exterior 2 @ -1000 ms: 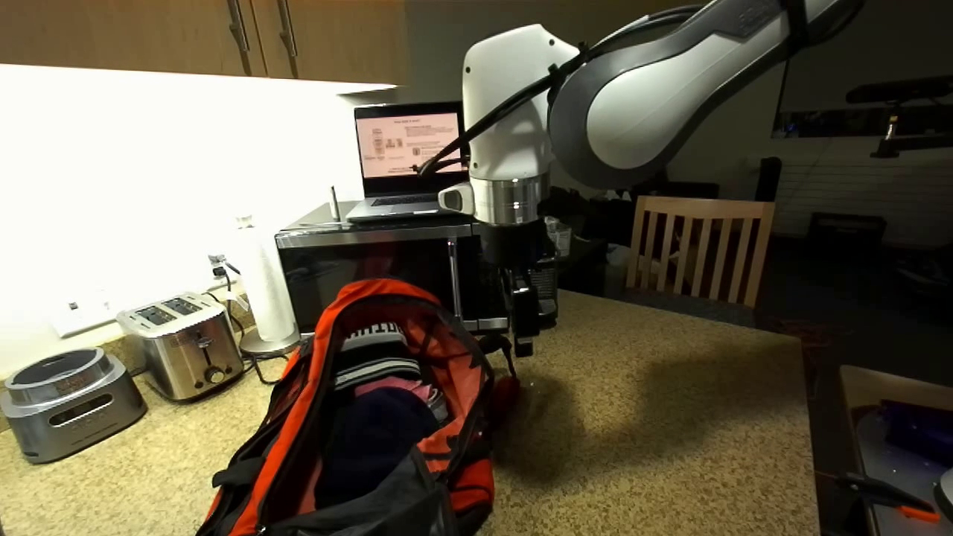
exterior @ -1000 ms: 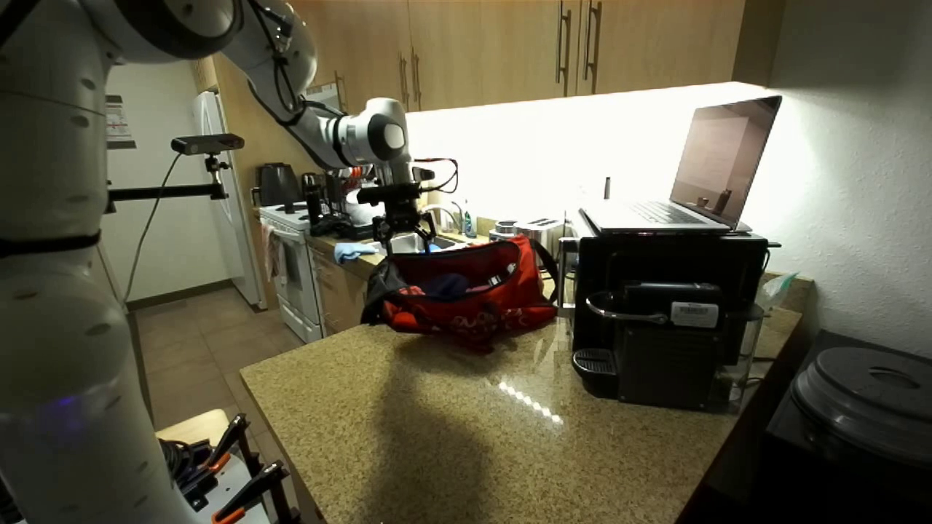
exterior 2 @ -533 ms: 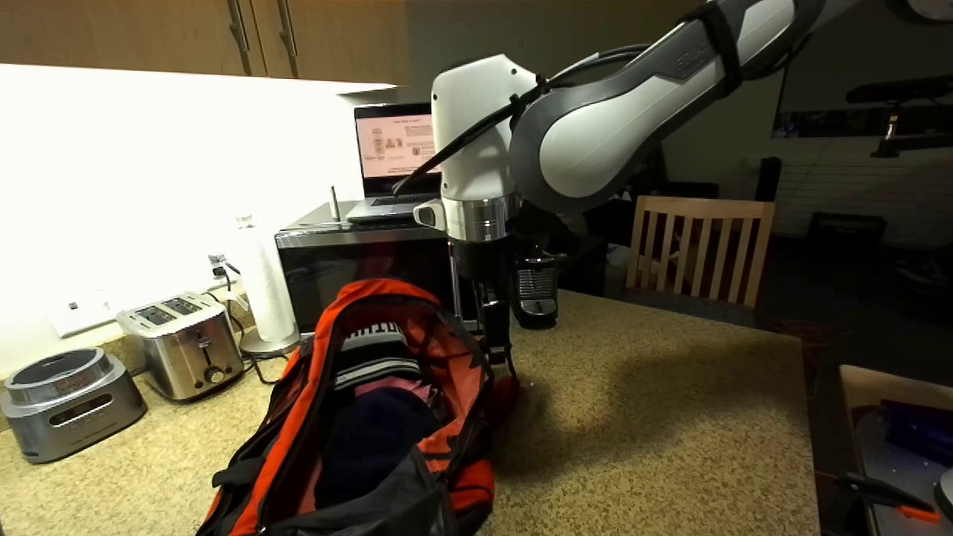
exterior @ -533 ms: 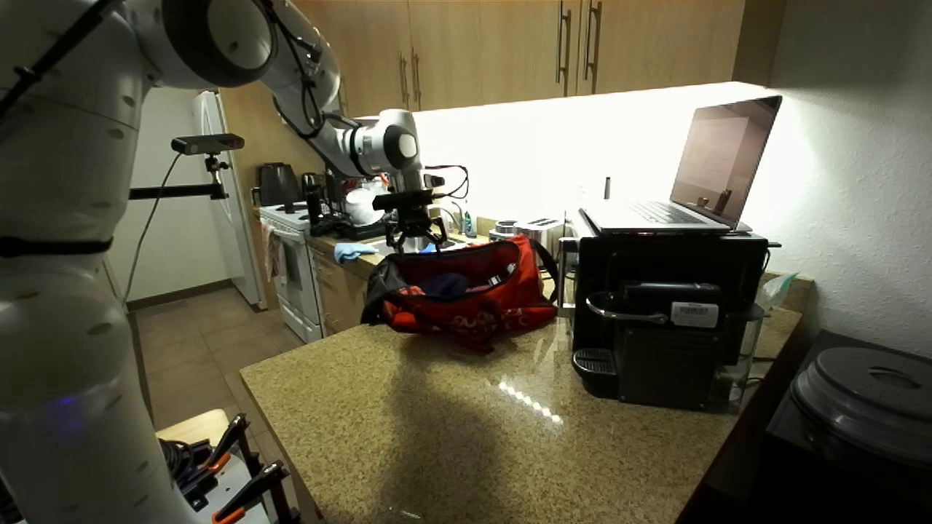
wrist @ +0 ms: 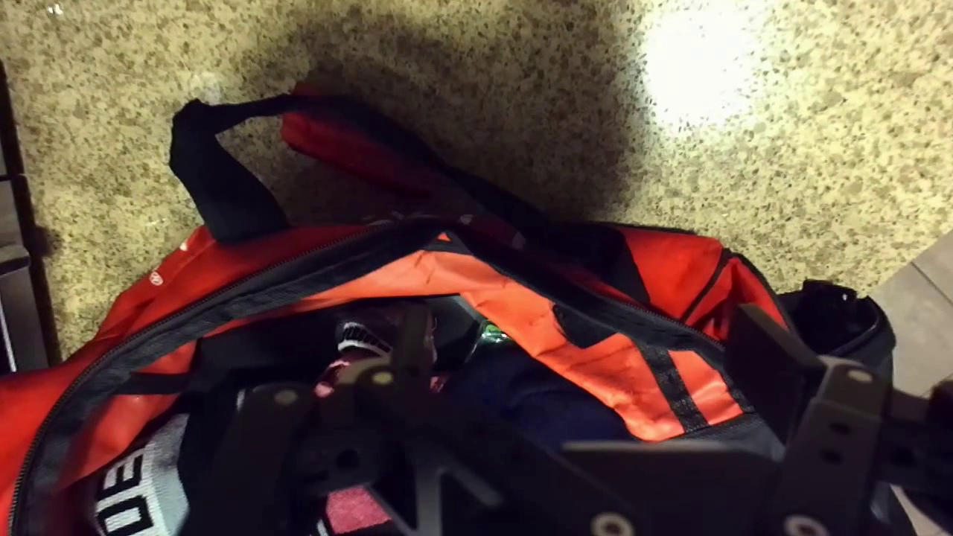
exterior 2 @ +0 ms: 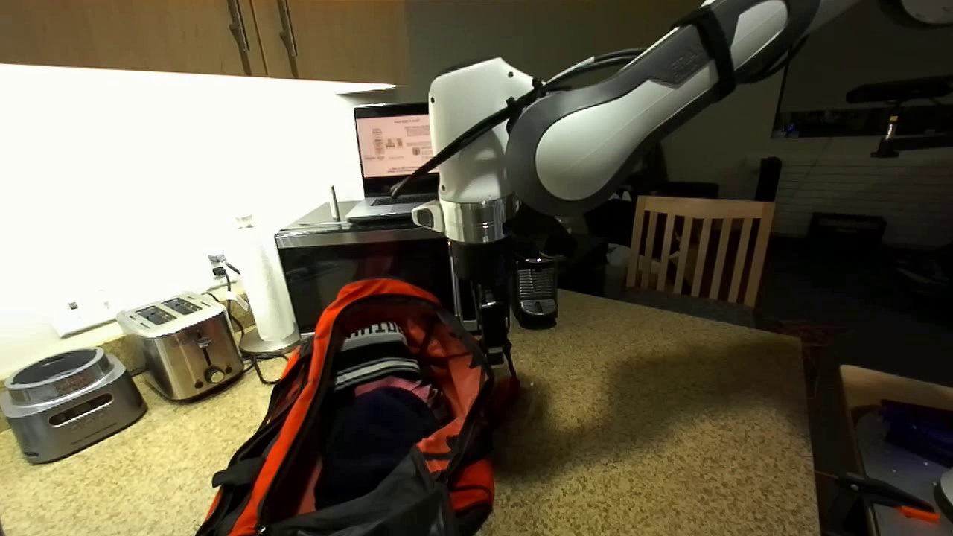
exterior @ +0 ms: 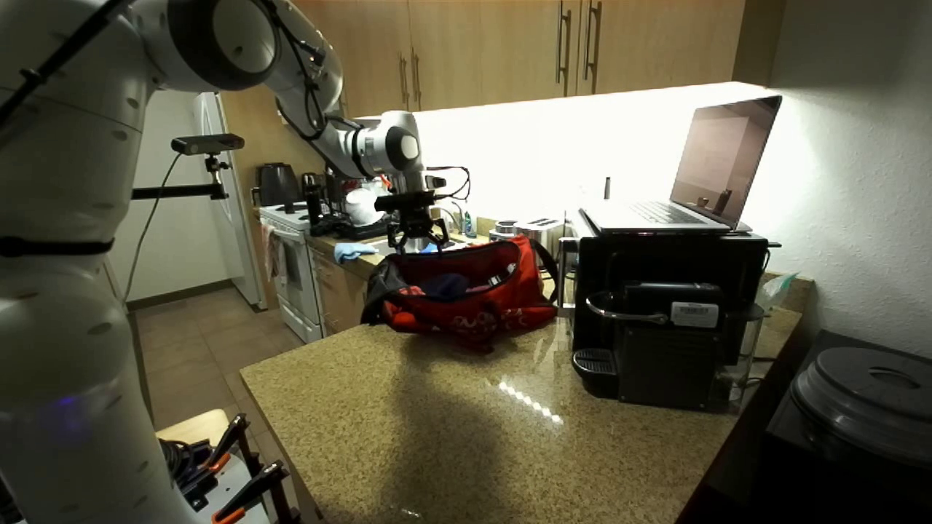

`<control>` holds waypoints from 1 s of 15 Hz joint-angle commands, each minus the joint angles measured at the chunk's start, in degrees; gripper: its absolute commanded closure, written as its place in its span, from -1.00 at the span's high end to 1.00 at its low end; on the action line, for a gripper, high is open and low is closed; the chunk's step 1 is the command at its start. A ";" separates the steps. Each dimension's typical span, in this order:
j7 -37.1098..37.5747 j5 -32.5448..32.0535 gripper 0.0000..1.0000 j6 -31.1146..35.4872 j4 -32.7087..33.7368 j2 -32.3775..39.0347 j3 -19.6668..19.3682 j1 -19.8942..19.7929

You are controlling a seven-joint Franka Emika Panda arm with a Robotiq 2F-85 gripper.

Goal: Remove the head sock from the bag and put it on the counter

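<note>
- Wrist view: a dark navy cloth (wrist: 536, 394) lies inside the bag (wrist: 674, 268), along with a striped knit piece with letters (wrist: 149, 484); an exterior view shows a pink cloth (exterior 2: 409, 387) between them. Which of these is the head sock, I cannot tell.
- A small shiny green thing (wrist: 491, 333) peeks out beside the navy cloth, too small for me to name.
- The bag, red and black, gapes open on the speckled counter (wrist: 841, 179), with a black strap (wrist: 223, 186) sticking out from its side.
- My gripper (exterior: 419, 244) points downward, its fingers (wrist: 770, 365) spread wide; from the wrist I see navy cloth in the gap.
- In both exterior views the gripper appears near the bag's rim; whether it touches, I cannot tell.
- My arm (exterior 2: 476, 134) bends down from above the counter.
- Past the bag stands a black microwave (exterior 2: 327, 275) with an open laptop (exterior 2: 398, 145) on top and a coffee machine (exterior: 666, 364) just beside it.
- Along the bright wall I see a paper towel roll (exterior 2: 266, 286), a toaster (exterior 2: 182, 350) and a grey appliance (exterior 2: 74, 409).
- Wooden cabinets (exterior: 495, 51) hang above.
</note>
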 commanded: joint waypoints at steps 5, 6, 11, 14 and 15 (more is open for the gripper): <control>-0.03 0.10 1.00 -0.22 0.24 0.06 -0.22 0.27; -0.03 0.10 1.00 -0.22 0.24 0.06 -0.22 0.27; -0.41 -0.64 1.00 0.77 1.40 1.31 -0.38 0.40; -1.34 -0.78 1.00 1.83 4.52 4.16 -0.28 0.59; -1.59 -0.77 1.00 2.05 5.87 5.28 -0.22 0.73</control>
